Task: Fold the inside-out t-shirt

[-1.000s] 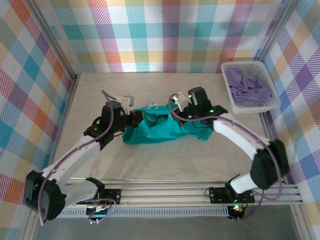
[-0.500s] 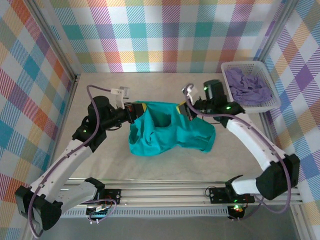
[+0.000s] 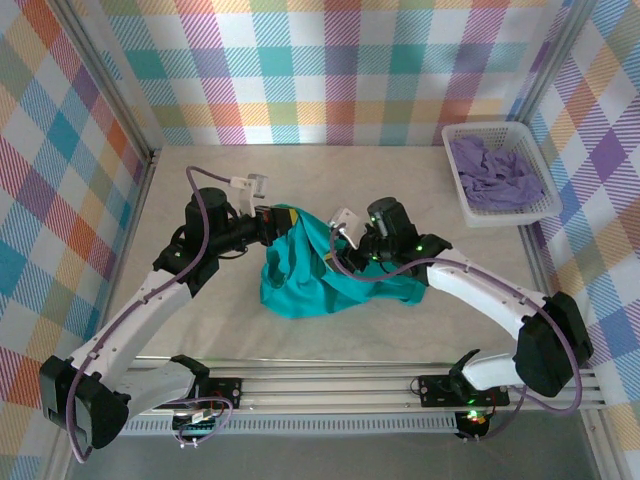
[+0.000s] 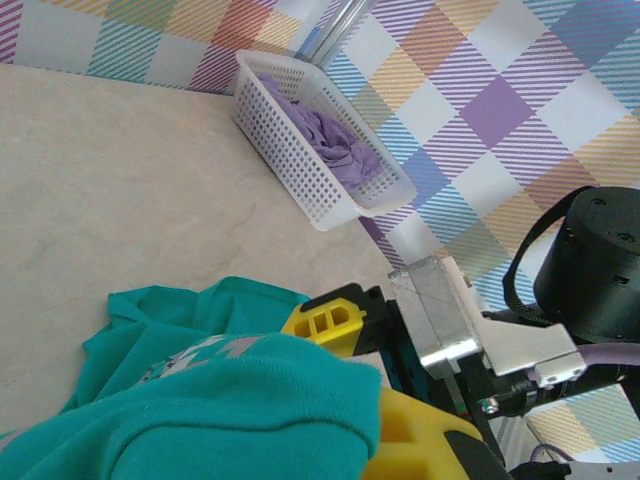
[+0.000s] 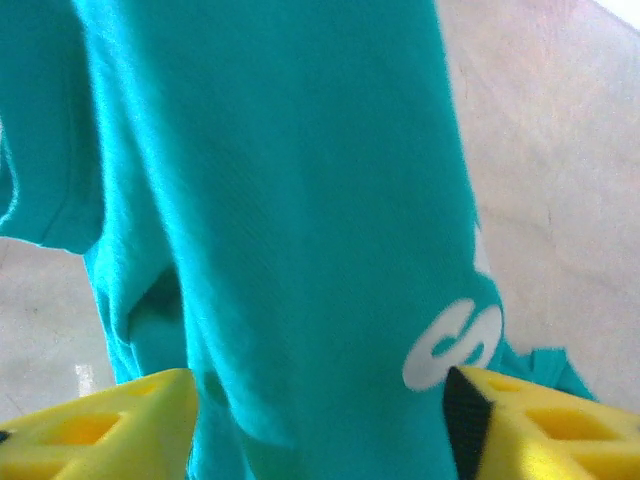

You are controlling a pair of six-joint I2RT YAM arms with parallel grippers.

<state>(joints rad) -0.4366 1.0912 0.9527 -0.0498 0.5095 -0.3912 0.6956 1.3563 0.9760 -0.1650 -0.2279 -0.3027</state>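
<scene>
1. The inside-out t-shirt point(image 3: 318, 275) sits bunched in the middle of the top view, on the pale table point(image 3: 200, 320).
2. My left gripper point(image 3: 281, 219) is at the shirt's upper-left edge. Its yellow fingers point(image 4: 325, 320) are pinched together on a fold of teal cloth, which drapes over them in the left wrist view.
3. My right gripper point(image 5: 320, 395) is over the shirt's right half. In its wrist view the two yellow fingers stand wide apart in the bottom corners. Teal cloth with a pale print point(image 5: 455, 345) hangs between them, unclamped.
4. A white basket point(image 3: 505, 214) holding a lavender garment point(image 3: 495, 170) sits at the upper right, well apart from the shirt.
</scene>
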